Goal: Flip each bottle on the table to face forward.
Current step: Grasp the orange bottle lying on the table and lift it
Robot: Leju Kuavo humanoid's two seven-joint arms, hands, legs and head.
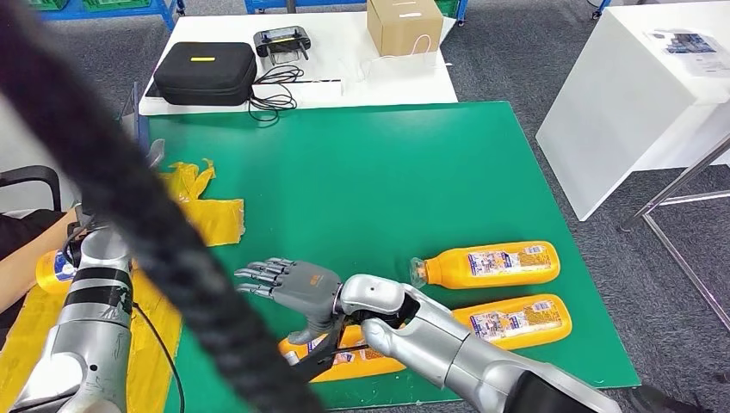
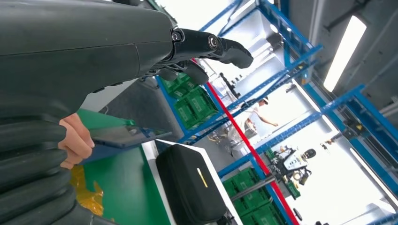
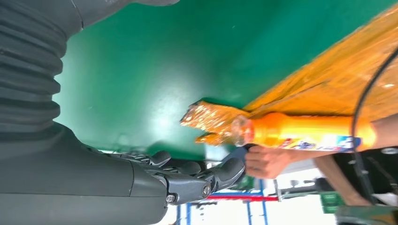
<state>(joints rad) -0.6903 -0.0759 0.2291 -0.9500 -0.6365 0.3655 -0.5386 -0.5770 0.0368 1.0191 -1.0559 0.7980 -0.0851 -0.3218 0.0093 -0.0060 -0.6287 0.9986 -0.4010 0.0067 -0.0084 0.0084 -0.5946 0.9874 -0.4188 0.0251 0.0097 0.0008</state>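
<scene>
Head view looks down on a green-topped table (image 1: 387,172), with a white table (image 1: 361,69) butted against its far edge and another white table (image 1: 628,95) standing off to the right. Yellow crinkled plastic sheeting (image 1: 215,215) lies along the green table's left side. On the far white table sit a black zippered carry case (image 1: 207,73), a brown cardboard box (image 1: 403,24) and a black handheld controller (image 1: 282,40) with a coiled black cable (image 1: 277,90) beside it.

Three orange plastic bottles lie on their sides near the front right of the green table. The farthest orange bottle (image 1: 486,265) has its printed label up and its clear cap end pointing left. The middle orange bottle (image 1: 516,320) lies just nearer, also label up. The nearest orange bottle (image 1: 344,357) lies partly under the silver right arm. The right hand (image 1: 293,288) hovers over the green surface just left of these bottles, fingers spread and holding nothing.

At the left edge, a person's arm (image 1: 21,267) holds a fourth orange bottle (image 3: 305,133) by the sheeting. The left hand (image 2: 206,51) shows in the left wrist view with fingers open and nothing between them, raised beside the person's fingers (image 2: 75,140).
</scene>
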